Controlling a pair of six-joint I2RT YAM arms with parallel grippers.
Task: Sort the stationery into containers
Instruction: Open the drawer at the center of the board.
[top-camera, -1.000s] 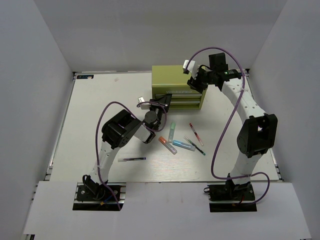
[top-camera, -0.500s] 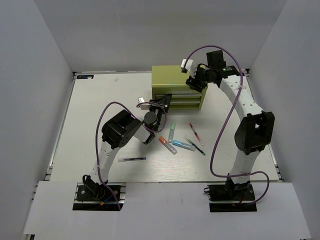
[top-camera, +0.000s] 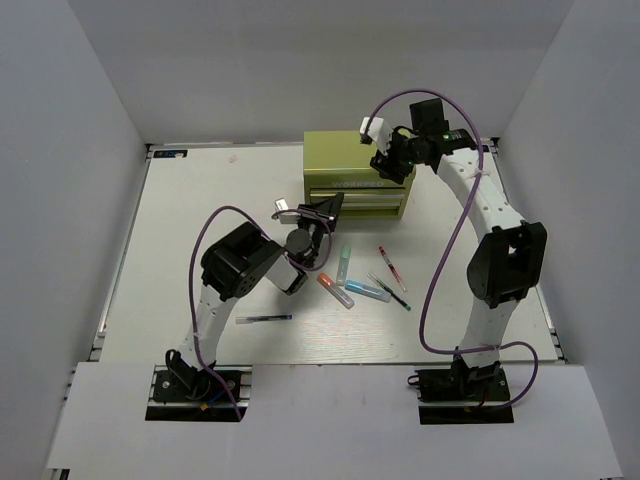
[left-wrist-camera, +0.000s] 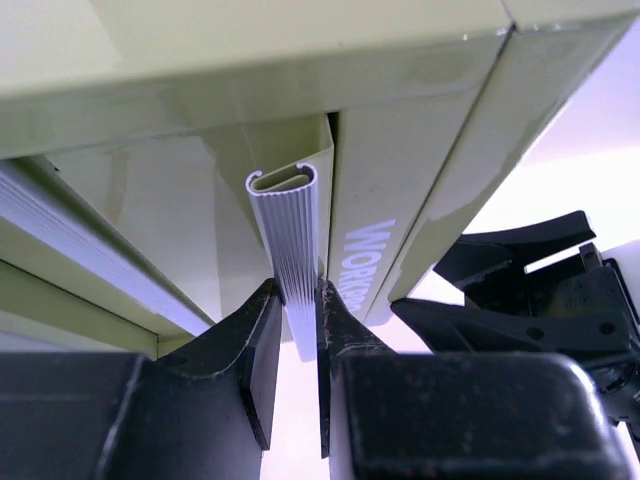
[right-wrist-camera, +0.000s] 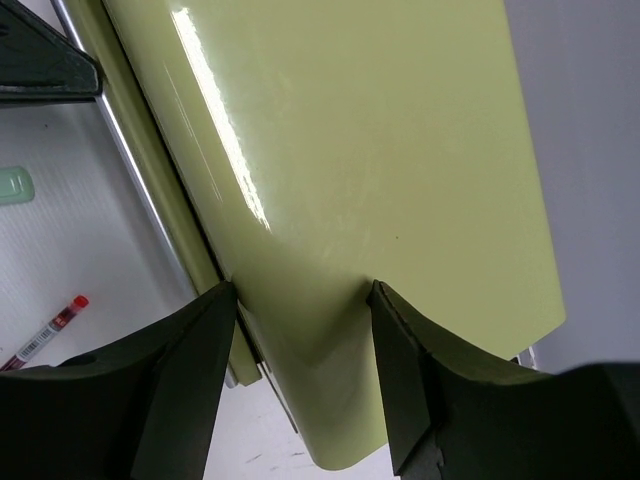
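The yellow-green tool chest (top-camera: 350, 160) stands at the back of the table, its drawers (top-camera: 372, 203) facing me. My left gripper (left-wrist-camera: 297, 322) is shut on the end of a ribbed silver drawer handle (left-wrist-camera: 293, 240) at the chest's front left (top-camera: 328, 207). My right gripper (right-wrist-camera: 300, 310) is open, its fingers (right-wrist-camera: 195, 350) spread against the chest's top (right-wrist-camera: 350, 150) near its front right corner (top-camera: 389, 166). In front of the chest lie a teal-capped marker (top-camera: 344, 263), an orange-capped marker (top-camera: 334, 290), a blue-capped marker (top-camera: 366, 291), a red pen (top-camera: 391, 267), a green pen (top-camera: 393, 293) and, apart at the left, a dark-blue pen (top-camera: 264, 319).
Grey walls close in the white table (top-camera: 200, 230) at the back and both sides. The right wrist view shows the red pen (right-wrist-camera: 45, 333) and a teal marker end (right-wrist-camera: 12, 185) on the table below the chest front.
The right gripper has crept a little to the left on the chest top. The left gripper has moved a little toward the front and still holds the handle. The pens have not moved.
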